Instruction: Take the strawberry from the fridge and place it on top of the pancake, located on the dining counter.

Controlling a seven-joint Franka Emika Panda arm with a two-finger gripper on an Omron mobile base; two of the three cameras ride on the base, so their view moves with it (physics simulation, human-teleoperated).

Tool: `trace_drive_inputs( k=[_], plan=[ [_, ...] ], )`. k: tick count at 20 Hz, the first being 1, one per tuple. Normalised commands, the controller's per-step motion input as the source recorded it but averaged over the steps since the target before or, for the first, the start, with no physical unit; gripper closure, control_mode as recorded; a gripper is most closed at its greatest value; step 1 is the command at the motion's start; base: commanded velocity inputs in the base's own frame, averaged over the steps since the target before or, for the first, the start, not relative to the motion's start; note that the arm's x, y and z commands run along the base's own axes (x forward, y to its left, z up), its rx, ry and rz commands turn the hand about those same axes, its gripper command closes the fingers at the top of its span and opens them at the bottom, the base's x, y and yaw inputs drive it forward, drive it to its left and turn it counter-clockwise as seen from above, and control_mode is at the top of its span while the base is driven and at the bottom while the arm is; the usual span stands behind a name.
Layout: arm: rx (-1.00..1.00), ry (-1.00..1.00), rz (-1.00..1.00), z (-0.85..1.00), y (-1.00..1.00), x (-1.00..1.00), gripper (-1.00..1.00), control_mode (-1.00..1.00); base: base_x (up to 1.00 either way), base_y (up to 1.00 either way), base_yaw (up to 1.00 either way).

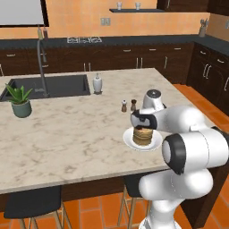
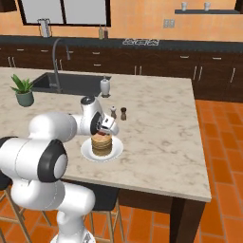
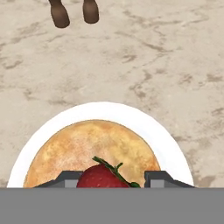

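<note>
Sitting near the dining counter's (image 1: 67, 134) right front corner, a white plate (image 3: 144, 124) is carrying a golden pancake stack (image 3: 87, 148). The gripper (image 3: 113, 178) is hanging just over the stack, its fingers pinching the red, green-leafed strawberry (image 3: 101, 177). Open stone is lying all around; two small shakers (image 3: 72, 12) are standing beyond the plate.

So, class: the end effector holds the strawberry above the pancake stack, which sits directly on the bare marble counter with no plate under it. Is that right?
Not quite. The pancake stack sits on a white plate, not on the bare dining counter; the hand view shows the rim around it. The rest holds: the end effector holds the strawberry above the stack.
</note>
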Motion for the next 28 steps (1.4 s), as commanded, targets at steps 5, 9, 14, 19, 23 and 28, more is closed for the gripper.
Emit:
trace_drive_inputs(
  k=[5,9,14,19,23,28],
  plan=[
    [0.00,0.00,0.00,-0.18,0.00,0.00,1.00,-1.00,0.00,0.00,0.00],
    [0.00,0.00,0.00,-0.15,0.00,-0.03,-1.00,-1.00,0.00,0.00,0.00],
    [0.00,0.00,0.00,-0.04,0.00,0.00,-1.00,-1.00,0.00,0.00,0.00],
    [0.00,0.00,-0.09,0.05,0.02,0.00,-1.00,-1.00,0.00,0.00,0.00],
    [-0.02,0.00,-0.08,0.29,0.21,-0.03,-1.00,-1.00,0.00,0.00,0.00],
    [-0.06,0.00,-0.02,0.53,0.68,-0.22,-1.00,-1.00,0.00,0.00,0.00]
  ],
)
